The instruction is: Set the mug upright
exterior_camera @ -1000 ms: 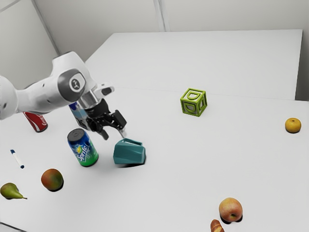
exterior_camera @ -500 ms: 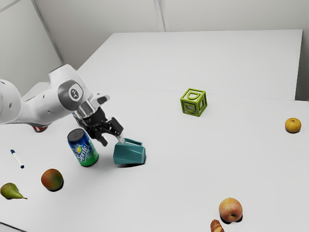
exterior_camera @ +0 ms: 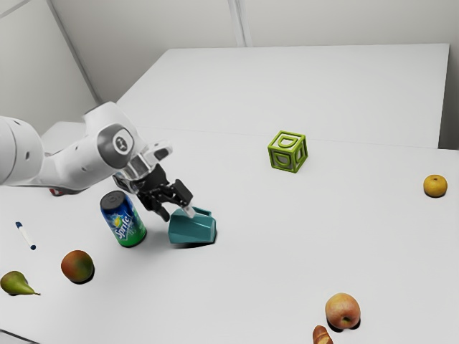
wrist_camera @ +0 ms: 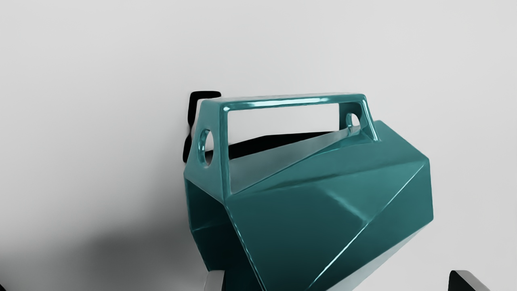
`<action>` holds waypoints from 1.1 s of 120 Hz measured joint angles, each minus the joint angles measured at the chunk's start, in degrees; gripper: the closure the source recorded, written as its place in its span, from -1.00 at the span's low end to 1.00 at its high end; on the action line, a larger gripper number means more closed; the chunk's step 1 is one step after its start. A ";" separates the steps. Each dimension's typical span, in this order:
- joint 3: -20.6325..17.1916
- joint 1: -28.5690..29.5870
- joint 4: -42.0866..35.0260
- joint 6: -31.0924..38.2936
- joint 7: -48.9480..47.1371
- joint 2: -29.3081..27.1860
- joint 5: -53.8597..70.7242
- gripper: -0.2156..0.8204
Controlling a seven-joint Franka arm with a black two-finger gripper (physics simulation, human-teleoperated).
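The teal mug (exterior_camera: 192,229) lies on its side on the table, its handle on the upper side. My gripper (exterior_camera: 178,213) is low over the mug's end nearer the Sprite can, one fingertip overlapping the handle area in the exterior view. In the wrist view the mug (wrist_camera: 323,190) shows its dark open mouth at one end. The gripper (wrist_camera: 339,281) stands open there, with one fingertip at the mouth's edge and the other apart from the body. Whether that first fingertip touches the mug, I cannot tell.
A Sprite can (exterior_camera: 123,221) stands close beside the mug. Toward the exterior view's left are a mango (exterior_camera: 77,266), a pear (exterior_camera: 16,283) and a marker (exterior_camera: 26,235). A green block (exterior_camera: 287,152), an apple (exterior_camera: 343,311) and an orange fruit (exterior_camera: 435,186) lie toward its right.
My hand has come down and shifted slightly toward the exterior view's right, bringing the fingertips to the mug. The mug has stayed in place.
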 joint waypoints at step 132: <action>-0.13 2.53 0.07 -1.20 12.68 2.87 -8.57 -0.35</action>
